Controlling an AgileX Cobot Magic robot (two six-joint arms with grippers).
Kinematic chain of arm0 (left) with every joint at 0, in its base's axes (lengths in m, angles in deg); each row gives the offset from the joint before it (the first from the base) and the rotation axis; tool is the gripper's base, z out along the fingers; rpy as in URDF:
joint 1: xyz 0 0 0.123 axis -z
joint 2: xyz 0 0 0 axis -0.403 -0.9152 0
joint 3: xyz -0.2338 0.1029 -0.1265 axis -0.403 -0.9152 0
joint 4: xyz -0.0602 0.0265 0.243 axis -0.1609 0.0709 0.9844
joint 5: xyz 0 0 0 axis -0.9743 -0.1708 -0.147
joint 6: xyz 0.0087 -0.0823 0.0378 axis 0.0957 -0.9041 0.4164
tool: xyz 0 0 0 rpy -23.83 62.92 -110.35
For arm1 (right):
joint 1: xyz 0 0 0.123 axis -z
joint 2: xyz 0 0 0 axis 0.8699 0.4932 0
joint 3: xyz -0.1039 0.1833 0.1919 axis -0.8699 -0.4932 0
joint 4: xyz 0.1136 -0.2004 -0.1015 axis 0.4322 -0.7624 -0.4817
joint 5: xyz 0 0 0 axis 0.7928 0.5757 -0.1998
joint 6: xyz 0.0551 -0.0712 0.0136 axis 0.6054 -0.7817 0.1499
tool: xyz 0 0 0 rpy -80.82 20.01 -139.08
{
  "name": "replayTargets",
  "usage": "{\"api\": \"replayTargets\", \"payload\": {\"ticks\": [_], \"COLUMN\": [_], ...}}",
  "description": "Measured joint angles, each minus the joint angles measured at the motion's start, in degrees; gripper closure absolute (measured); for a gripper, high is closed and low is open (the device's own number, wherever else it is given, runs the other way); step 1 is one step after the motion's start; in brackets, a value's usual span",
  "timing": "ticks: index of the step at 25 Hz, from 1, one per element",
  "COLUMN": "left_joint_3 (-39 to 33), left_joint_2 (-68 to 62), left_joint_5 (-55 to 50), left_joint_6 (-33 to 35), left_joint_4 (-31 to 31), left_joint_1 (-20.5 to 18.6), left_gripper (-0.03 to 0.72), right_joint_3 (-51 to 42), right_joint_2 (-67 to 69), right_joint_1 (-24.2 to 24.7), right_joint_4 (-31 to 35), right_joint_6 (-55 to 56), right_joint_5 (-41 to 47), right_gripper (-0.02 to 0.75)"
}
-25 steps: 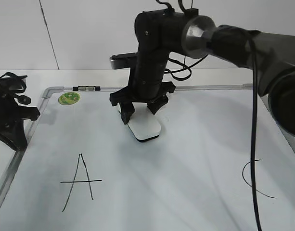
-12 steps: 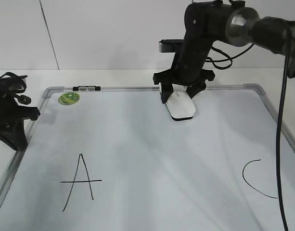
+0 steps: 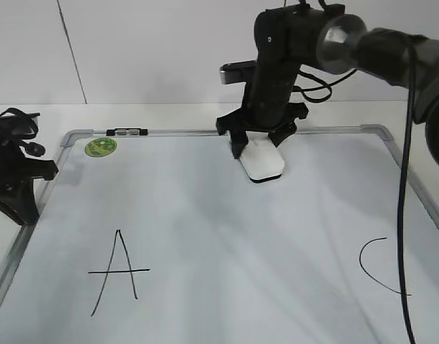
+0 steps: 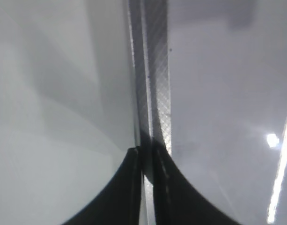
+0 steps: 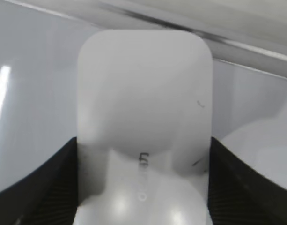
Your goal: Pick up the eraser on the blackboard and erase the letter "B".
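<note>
Near the far edge of the blackboard (image 3: 226, 236), the right gripper (image 3: 258, 145) pinches the eraser (image 3: 261, 160) by its long sides, felt base flat on the white surface, presumably so it can be slid or set down. No letter "B" shows between the "A" (image 3: 117, 271) and "C" (image 3: 380, 266). Beside the board's frame, the left gripper (image 4: 147, 152) sits with fingers pressed together. No containers are present.
</note>
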Motion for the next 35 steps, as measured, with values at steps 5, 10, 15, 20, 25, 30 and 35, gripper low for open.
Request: {"api": "replayTargets", "payload": {"ticks": [5, 10, 15, 20, 25, 30, 35], "left_joint_3": [0.0, 0.0, 0.0, 0.0, 0.0, 0.0, 0.0], "left_joint_2": [0.0, 0.0, 0.0, 0.0, 0.0, 0.0, 0.0], "left_joint_5": [-0.4, -1.1, -1.5, -1.5, -1.3, -1.3, -1.3], "left_joint_6": [0.0, 0.0, 0.0, 0.1, 0.1, 0.2, 0.2], "left_joint_4": [0.1, 0.3, 0.6, 0.6, 0.5, 0.4, 0.4], "left_joint_1": [0.0, 0.0, 0.0, 0.0, 0.0, 0.0, 0.0], "left_gripper": [0.667, 0.667, 0.667, 0.667, 0.667, 0.667, 0.667], "right_joint_3": [0.0, 0.0, 0.0, 0.0, 0.0, 0.1, 0.1], "right_joint_2": [0.1, 0.2, 0.2, 0.2, 0.2, 0.2, 0.2], "right_joint_1": [-7.2, -12.1, -12.7, -11.2, -6.9, 0.5, 4.1], "right_joint_4": [0.0, 1.4, 1.4, 1.4, 4.3, 3.9, 3.7], "right_joint_6": [-0.8, -1.7, -1.8, -1.5, -1.0, -0.9, -0.8], "right_joint_5": [0.0, 0.0, 0.0, 0.0, 0.0, -0.2, -0.2], "right_gripper": [0.175, 0.175, 0.175, 0.175, 0.176, 0.176, 0.176]}}
